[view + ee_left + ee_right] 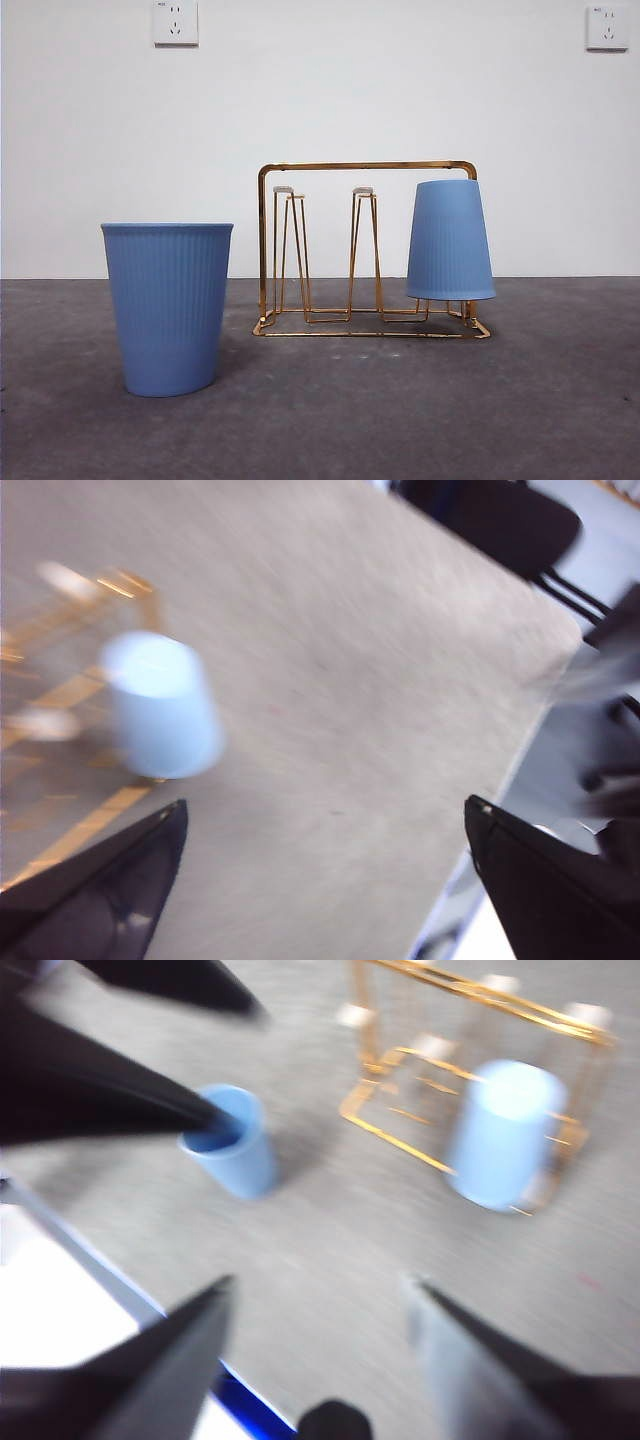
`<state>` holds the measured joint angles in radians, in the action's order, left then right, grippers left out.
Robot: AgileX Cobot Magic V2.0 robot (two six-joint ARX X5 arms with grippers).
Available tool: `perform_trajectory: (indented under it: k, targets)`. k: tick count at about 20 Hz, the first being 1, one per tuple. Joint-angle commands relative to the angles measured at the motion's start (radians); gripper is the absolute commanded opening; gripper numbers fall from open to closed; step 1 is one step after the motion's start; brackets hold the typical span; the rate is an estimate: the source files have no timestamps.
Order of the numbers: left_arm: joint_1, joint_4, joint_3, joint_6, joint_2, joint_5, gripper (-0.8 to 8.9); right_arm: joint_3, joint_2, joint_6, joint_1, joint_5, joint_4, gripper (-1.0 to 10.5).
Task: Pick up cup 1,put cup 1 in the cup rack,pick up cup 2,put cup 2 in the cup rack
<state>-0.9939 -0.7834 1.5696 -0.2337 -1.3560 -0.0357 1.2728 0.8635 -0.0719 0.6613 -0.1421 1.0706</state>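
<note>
Shiny gold wire rack (367,250); matt, ribbed blue plastic cups (168,305) (450,240); rough, dull grey bench (400,410).

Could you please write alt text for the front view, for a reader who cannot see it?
A gold wire cup rack stands on a grey table with one blue ribbed cup hung upside down on its right-hand peg. A second blue cup stands upright on the table to its left, apart from it; no gripper shows.

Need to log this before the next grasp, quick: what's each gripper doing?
Left gripper: open, holding nothing.
Right gripper: open, holding nothing.
</note>
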Motion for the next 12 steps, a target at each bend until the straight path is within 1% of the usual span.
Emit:
perform_trajectory:
  k: [1, 3, 5, 7, 9, 12]
  targets:
    - [0.012, -0.108, -0.003, 0.045, 0.101, -0.100, 4.67, -0.006, 0.095, -0.034, 0.000, -0.080, -0.093, 4.4]
    - [0.015, -0.200, -0.003, 0.045, 0.179, -0.182, 4.67, -0.006, 0.194, -0.046, 0.001, -0.135, -0.182, 4.4]
    - [0.015, -0.256, -0.003, 0.045, 0.245, -0.224, 4.67, -0.006, 0.302, -0.079, 0.003, -0.180, -0.260, 4.4]
    - [0.015, -0.302, -0.003, 0.043, 0.294, -0.259, 4.67, -0.006, 0.416, -0.109, 0.026, -0.184, -0.338, 4.4]
    - [0.015, -0.352, -0.003, 0.030, 0.332, -0.306, 4.67, -0.005, 0.519, -0.116, 0.048, -0.183, -0.410, 4.4]
    - [0.015, -0.386, -0.004, 0.024, 0.372, -0.309, 4.67, 0.014, 0.666, -0.138, 0.093, -0.164, -0.484, 4.4]
